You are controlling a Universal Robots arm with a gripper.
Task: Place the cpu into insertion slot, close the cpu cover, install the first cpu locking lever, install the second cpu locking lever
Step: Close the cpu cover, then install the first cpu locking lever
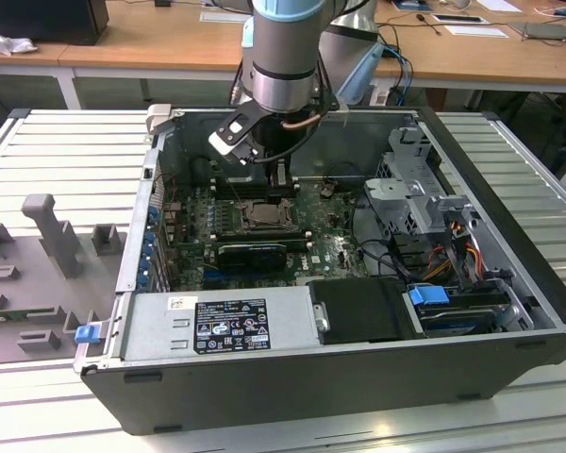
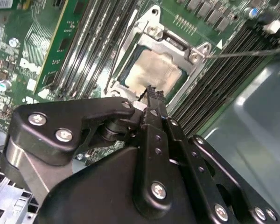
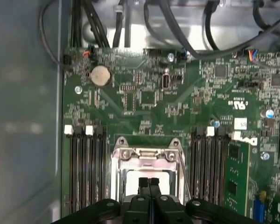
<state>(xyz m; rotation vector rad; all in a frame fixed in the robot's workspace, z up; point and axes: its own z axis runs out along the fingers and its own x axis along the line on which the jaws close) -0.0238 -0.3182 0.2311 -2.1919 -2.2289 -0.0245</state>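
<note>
In both wrist views the cpu (image 2: 155, 70) (image 3: 130, 184) lies pale and flat in the insertion slot (image 1: 261, 215) on the green board. The silver cpu cover (image 2: 192, 59) (image 3: 147, 156) lies down over it, framing its face. My gripper (image 2: 152, 90) (image 3: 148, 181) hangs just above the cpu's edge with its two black fingers pressed together and nothing between them. In the exterior view the gripper (image 1: 281, 176) reaches down into the open computer case, above the slot. A thin metal lever rod (image 2: 245, 52) sticks out from one corner of the slot over the memory slots.
Rows of black memory slots (image 3: 86, 170) flank the socket on both sides. Black cables (image 3: 186, 28) run along the case wall behind the board. A flat black cover, a power supply (image 1: 217, 323) and a drive cage (image 1: 424, 203) crowd the case.
</note>
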